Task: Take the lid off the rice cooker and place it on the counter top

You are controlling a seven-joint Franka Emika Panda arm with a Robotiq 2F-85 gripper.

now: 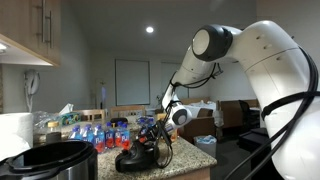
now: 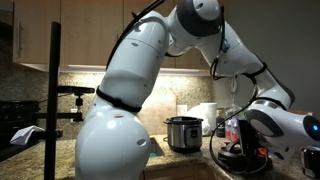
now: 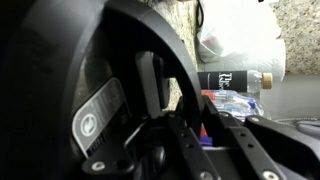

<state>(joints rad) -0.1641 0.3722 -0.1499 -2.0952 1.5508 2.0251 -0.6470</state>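
Observation:
The black domed lid (image 1: 133, 161) is off the rice cooker and sits low at the counter top (image 1: 195, 158), by its edge. My gripper (image 1: 150, 138) is right above it, shut on the lid's raised handle. In the wrist view the lid (image 3: 60, 90) fills the left, with the handle (image 3: 150, 85) between my fingers (image 3: 185, 125). The rice cooker stands open, its black rim showing (image 1: 52, 158); its shiny steel body shows in an exterior view (image 2: 182, 133), well left of the gripper (image 2: 248, 135) and lid (image 2: 240, 160).
Several red-and-blue bottles (image 1: 95, 135) stand behind the lid and also show in the wrist view (image 3: 235, 95). A white paper roll (image 3: 235, 45) stands on the granite. A white paper roll (image 2: 205, 115) stands behind the cooker. Cabinets hang above (image 1: 35, 30).

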